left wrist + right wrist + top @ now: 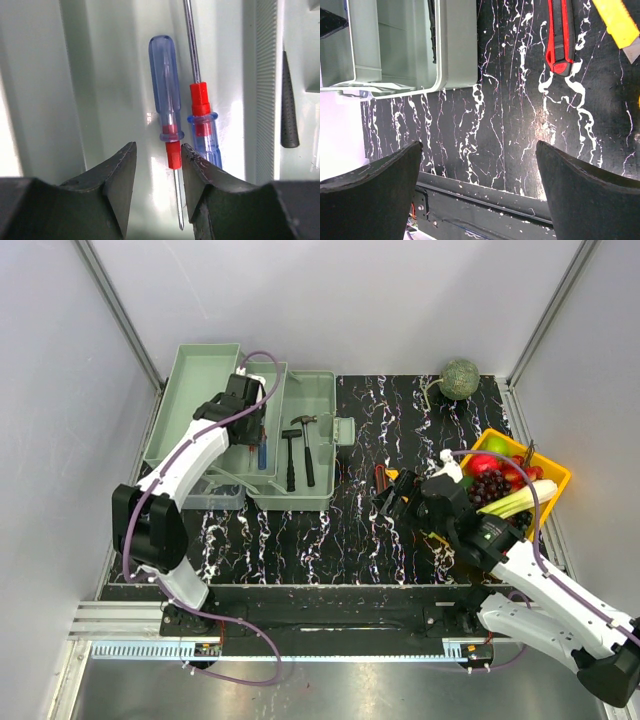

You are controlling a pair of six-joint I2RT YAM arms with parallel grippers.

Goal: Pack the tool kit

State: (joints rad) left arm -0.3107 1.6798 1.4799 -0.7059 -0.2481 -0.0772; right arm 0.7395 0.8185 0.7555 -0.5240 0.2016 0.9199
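The pale green toolbox [312, 392] stands open at the back left, trays folded out. Two black hammers [298, 452] lie in its main well. My left gripper [254, 430] hangs over a tray [100, 75] where two blue-handled screwdrivers with red collars lie side by side [167, 95]. Its jaws [158, 150] stand apart on either side of the nearer screwdriver's shaft, gripping nothing. A red utility knife [560, 35] and a yellow knife [617, 22] lie on the black marbled table. My right gripper [392, 496] hovers just in front of them, wide open [479, 150] and empty.
A yellow tray of fruit [552, 472] sits at the right, close behind the right arm. A green melon [460, 378] rests at the back. A hammer's dark grip [289, 110] shows beyond the tray's ribbed wall. The table's front rail [485, 200] lies under the right gripper.
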